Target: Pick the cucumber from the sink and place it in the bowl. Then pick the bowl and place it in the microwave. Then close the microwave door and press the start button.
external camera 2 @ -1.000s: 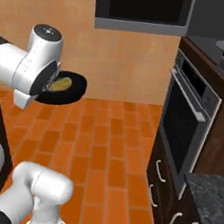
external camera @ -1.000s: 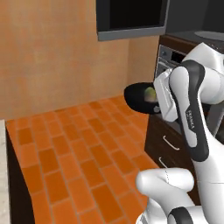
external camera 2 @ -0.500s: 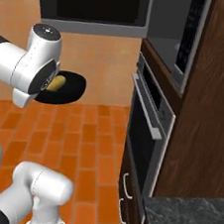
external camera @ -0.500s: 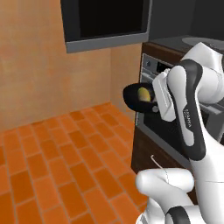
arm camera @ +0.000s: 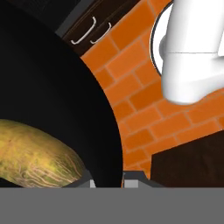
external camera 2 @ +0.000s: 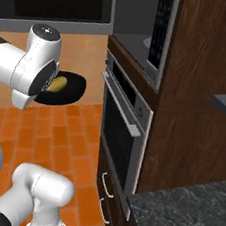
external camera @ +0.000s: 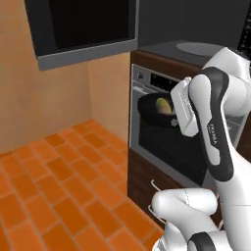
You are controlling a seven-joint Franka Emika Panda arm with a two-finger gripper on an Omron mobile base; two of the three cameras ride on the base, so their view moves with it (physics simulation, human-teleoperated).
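Observation:
The black bowl point(external camera: 153, 116) hangs in the air in front of the oven, held level by its rim. The yellow-green cucumber point(external camera: 163, 104) lies inside it. My gripper point(external camera: 176, 117) is shut on the bowl's near rim. In the hand view the bowl point(arm camera: 52, 83) takes up the left half, with the cucumber point(arm camera: 35, 157) low in it and my gripper point(arm camera: 107, 179) pinching the rim. From the right the bowl point(external camera 2: 70, 89) and cucumber point(external camera 2: 58, 83) show beside my arm. The microwave point(external camera 2: 137, 40) stands open above the oven. Its door point(external camera 2: 59, 2) is swung wide to the left.
A steel oven point(external camera 2: 120, 128) with a window sits under the microwave, with handled drawers point(external camera 2: 106, 185) below it. A dark wood cabinet side point(external camera 2: 200, 81) rises to the right, and a dark stone counter point(external camera 2: 182, 215) lies at the lower right. Orange brick floor point(external camera: 54, 181) spreads to the left.
Both base views have swung round with the base: oven and open microwave have come nearer and more central. The bowl with the cucumber stays in my gripper.

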